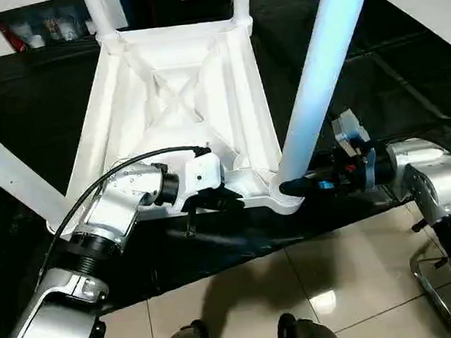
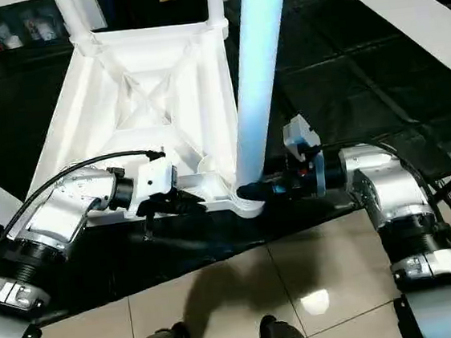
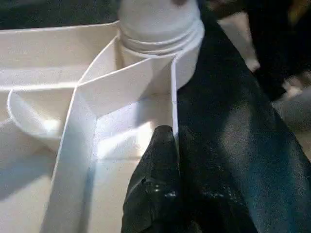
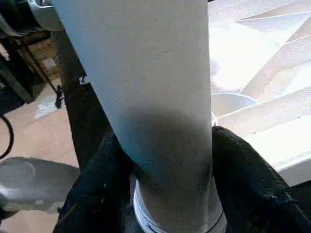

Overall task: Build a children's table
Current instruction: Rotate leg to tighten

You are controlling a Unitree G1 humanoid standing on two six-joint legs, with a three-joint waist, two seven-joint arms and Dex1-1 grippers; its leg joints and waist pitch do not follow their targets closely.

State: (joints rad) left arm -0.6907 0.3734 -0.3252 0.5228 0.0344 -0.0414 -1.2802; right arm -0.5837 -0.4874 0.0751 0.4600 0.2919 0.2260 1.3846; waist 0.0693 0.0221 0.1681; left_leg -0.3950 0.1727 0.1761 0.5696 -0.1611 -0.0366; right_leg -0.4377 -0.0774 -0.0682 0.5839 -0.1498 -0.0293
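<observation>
Because the right gripper [image 2: 254, 191] is clamped low on the upright leg [image 1: 322, 70], which seems only partly seated, tilting could pop it out. The left gripper [image 1: 227, 198], pinched shut on the upturned children's table [image 1: 178, 101], holds its rim at the worktable [image 1: 409, 77] front edge.

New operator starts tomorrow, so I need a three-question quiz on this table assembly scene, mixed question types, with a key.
1. True or false: the children's table lies upside down on the black worktable.
2. The right gripper has its fingers on either side of what? A) a leg near its corner socket B) a cable C) the worktable edge
3. Which part of the tabletop is the left gripper at?

Key: 1 true. 2 A, the leg. 3 Its near rim, beside that corner.
</observation>
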